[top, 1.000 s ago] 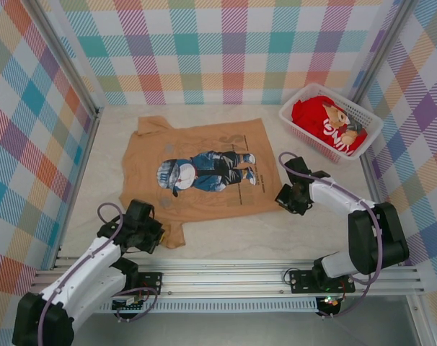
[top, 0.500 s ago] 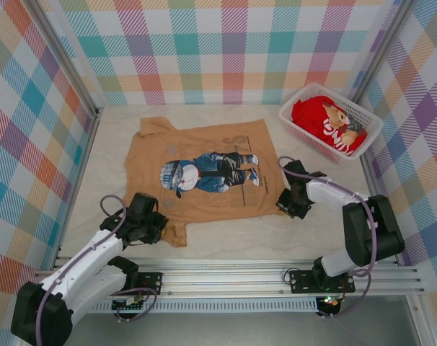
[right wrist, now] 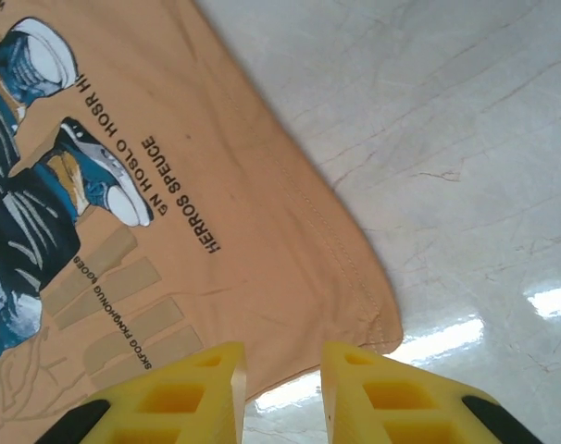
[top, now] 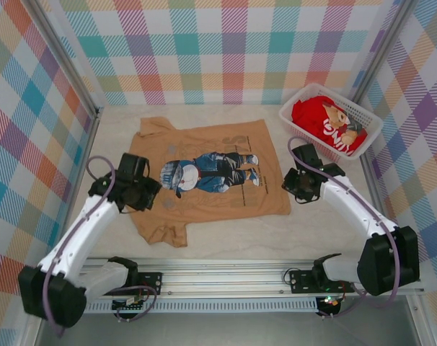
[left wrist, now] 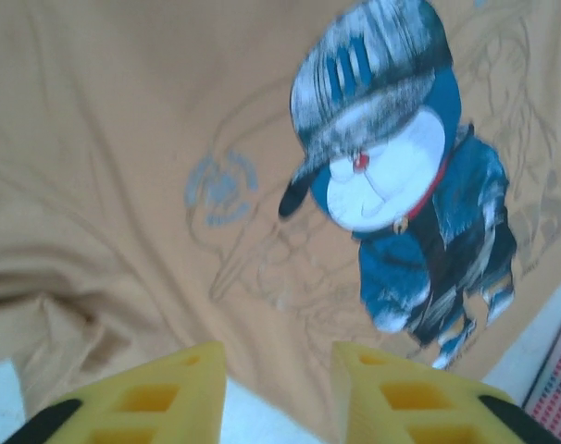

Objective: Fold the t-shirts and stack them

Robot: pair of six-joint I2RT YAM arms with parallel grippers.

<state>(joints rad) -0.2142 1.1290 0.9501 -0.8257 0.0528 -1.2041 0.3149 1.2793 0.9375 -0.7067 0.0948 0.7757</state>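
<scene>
Your tan t-shirt (top: 204,196) is lying flat, print up, mid-table (top: 312,231), while the red t-shirt (top: 321,119) is sitting bunched in the white basket (top: 309,138) at the far right. Your left gripper (left wrist: 276,356) is hovering over the tan t-shirt's left side, fingers spread. Your right gripper (right wrist: 280,351), also spread, is hanging over its near right corner.

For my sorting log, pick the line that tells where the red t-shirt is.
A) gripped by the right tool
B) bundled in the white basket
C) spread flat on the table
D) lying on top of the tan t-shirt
B: the red t-shirt lies crumpled inside the white basket at the table's far right.
</scene>
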